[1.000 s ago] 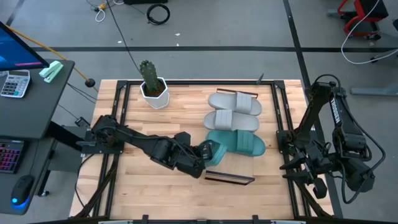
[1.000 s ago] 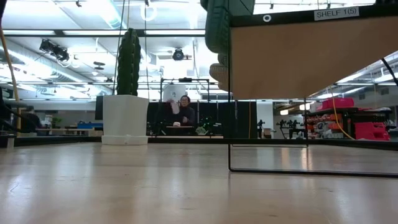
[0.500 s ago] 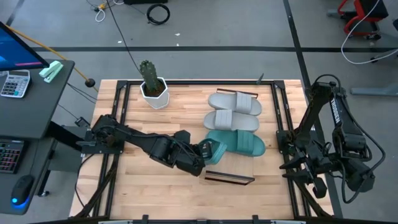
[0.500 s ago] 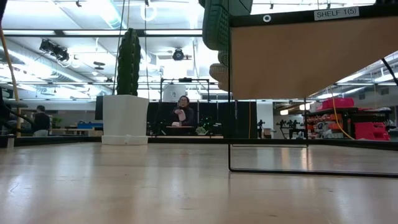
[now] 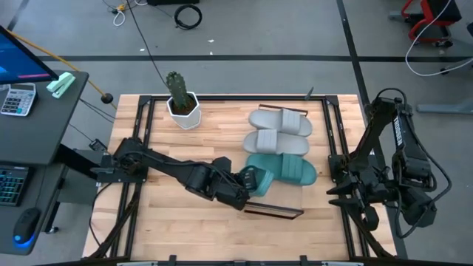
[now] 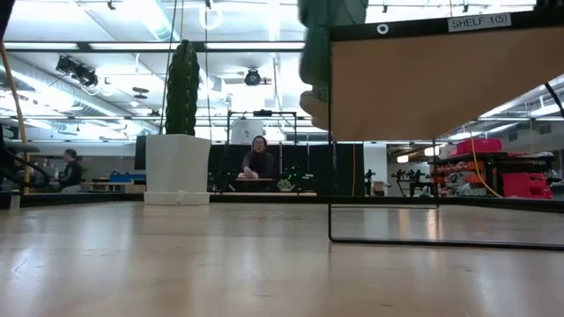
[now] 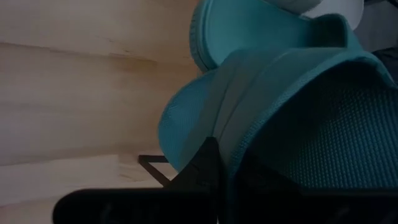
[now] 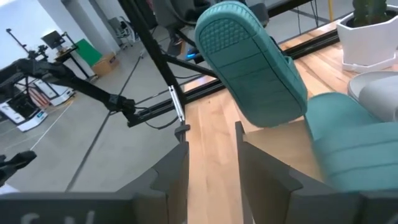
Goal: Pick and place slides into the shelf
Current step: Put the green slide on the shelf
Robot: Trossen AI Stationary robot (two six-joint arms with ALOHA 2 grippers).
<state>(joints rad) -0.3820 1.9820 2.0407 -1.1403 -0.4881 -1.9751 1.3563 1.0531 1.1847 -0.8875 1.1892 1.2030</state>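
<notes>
Teal foam sandal (image 5: 255, 179) pinched in my left claw (image 5: 247, 181) by its edge; soft, light, likely floppy.

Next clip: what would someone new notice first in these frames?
Probably the left pincer mid-table, shut on a soft teal slide sandal held tilted in the air over the low wooden-topped shelf. Beside it, a second teal sandal and two light grey sandals lie in a row, with a potted green cactus at the table's far edge. The right pincer waits at the table's right side.
</notes>
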